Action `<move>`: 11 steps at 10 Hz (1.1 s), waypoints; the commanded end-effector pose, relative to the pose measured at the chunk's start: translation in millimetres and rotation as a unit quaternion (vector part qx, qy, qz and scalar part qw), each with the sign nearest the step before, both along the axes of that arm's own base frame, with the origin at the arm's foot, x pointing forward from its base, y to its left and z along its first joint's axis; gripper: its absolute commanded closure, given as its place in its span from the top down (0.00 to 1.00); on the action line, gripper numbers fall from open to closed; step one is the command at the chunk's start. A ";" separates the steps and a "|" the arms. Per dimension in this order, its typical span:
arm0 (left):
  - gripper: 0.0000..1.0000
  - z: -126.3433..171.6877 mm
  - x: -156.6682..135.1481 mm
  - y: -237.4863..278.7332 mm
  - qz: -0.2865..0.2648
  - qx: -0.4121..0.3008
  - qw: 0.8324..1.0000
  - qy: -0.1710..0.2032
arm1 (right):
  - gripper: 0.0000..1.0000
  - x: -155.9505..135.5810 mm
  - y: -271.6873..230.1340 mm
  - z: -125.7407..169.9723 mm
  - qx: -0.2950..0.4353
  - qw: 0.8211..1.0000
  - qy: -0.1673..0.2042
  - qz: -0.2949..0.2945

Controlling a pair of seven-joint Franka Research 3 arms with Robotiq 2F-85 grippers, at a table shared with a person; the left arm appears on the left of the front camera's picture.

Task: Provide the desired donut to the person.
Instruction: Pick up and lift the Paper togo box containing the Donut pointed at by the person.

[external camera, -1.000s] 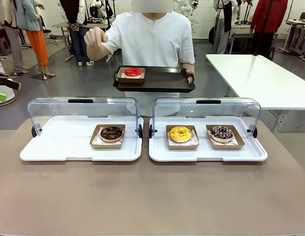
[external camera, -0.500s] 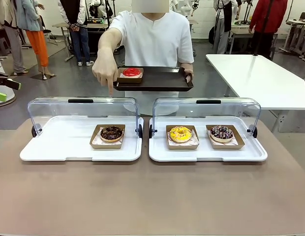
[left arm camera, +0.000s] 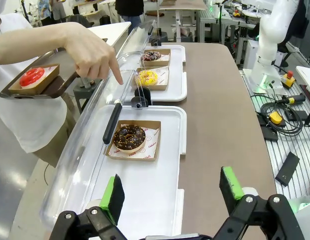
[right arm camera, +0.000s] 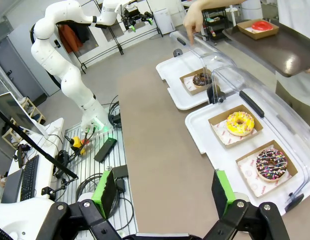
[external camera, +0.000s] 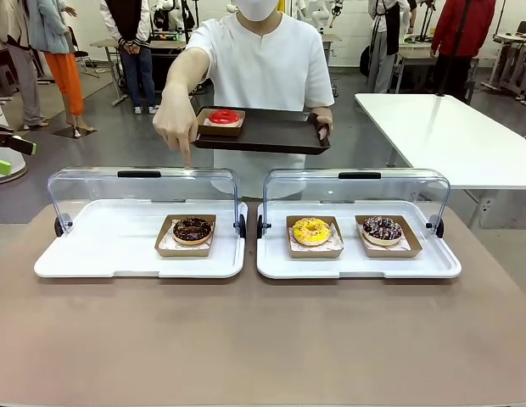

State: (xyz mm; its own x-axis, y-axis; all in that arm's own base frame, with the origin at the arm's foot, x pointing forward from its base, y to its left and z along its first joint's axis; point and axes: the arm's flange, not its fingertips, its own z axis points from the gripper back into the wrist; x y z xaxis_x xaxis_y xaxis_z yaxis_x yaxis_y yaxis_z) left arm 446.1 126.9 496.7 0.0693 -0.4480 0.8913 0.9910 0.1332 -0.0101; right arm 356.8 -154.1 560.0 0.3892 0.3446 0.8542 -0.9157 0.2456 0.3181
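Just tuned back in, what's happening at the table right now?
The person holds a dark tray with a red donut and points a free hand down at the chocolate donut in the left case. The yellow donut and sprinkled donut sit in the right case. The left gripper and right gripper are both open, hold nothing, and hang short of the cases.

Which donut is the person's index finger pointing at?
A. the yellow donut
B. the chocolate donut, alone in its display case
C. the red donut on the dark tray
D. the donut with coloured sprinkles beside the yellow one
B: the person's hand has its index finger pointing down over the left display case, which holds only the chocolate donut.
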 end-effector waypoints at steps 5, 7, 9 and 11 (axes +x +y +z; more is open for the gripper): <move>1.00 0.7 0.2 -1.1 0.007 -0.008 1.000 0.000 | 1.00 0.8 0.9 -0.1 0.008 1.000 -0.005 0.003; 1.00 0.7 0.2 -1.1 0.007 -0.008 1.000 0.000 | 1.00 0.8 0.9 -0.1 0.008 1.000 -0.005 0.003; 1.00 0.0 0.0 0.0 0.000 0.000 1.000 0.000 | 1.00 0.8 0.9 -0.1 0.008 1.000 -0.005 0.003; 1.00 32.9 -10.1 -40.3 0.027 0.122 0.992 0.001 | 1.00 0.8 0.9 -0.1 0.008 1.000 -0.005 0.003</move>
State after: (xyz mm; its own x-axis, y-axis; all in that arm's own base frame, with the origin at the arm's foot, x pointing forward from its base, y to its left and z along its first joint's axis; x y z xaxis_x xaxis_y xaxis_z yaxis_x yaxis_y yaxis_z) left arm 447.5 111.5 514.2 0.0653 -0.5454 0.8356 0.9890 0.1467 0.0185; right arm 356.9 -153.9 560.0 0.3891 0.3451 0.8541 -0.9158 0.2451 0.3181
